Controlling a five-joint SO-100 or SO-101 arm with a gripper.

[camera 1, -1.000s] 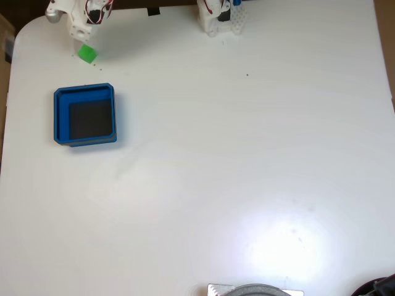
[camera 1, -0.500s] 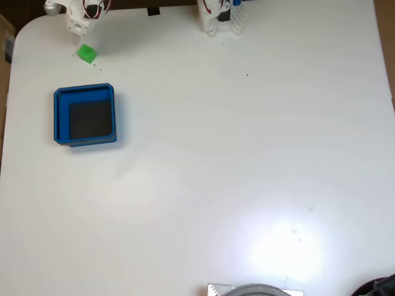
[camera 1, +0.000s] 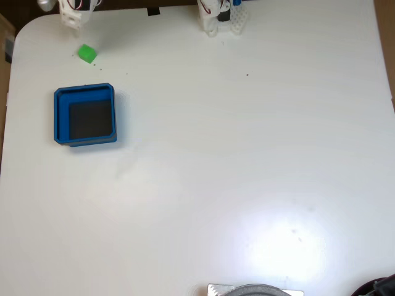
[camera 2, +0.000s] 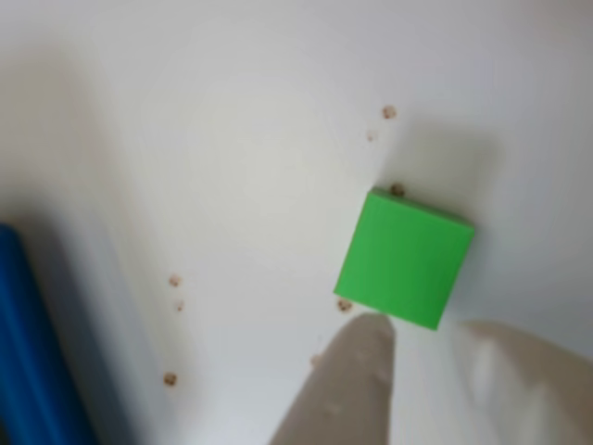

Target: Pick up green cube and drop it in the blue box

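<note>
On the white tabletop, toward ten o'clock in the fixed view, the small bright green plastic cube (camera 1: 87,53) sits alone on the bare surface, just up from the square blue box with thick walls and a dark floor (camera 1: 59,117), close to it but not touching. At the very top edge, near eleven o'clock, the white two-finger gripper (camera 1: 73,23) hangs a short way beyond the cube, clear of it. A second white mount (camera 1: 217,18) stands at twelve o'clock on the table's far edge.

Seen close in the other view, the cube (camera 2: 405,257) rests flat on the table among a few small brown specks (camera 2: 174,280). Two pale fingertips (camera 2: 357,357) rise from six o'clock with a slight gap between them, the claw (camera 2: 422,357) shut and grasping nothing; the nearer tip stops just short of the cube's lower edge. A strip of the blue box wall (camera 2: 28,352) shows at eight o'clock.
</note>
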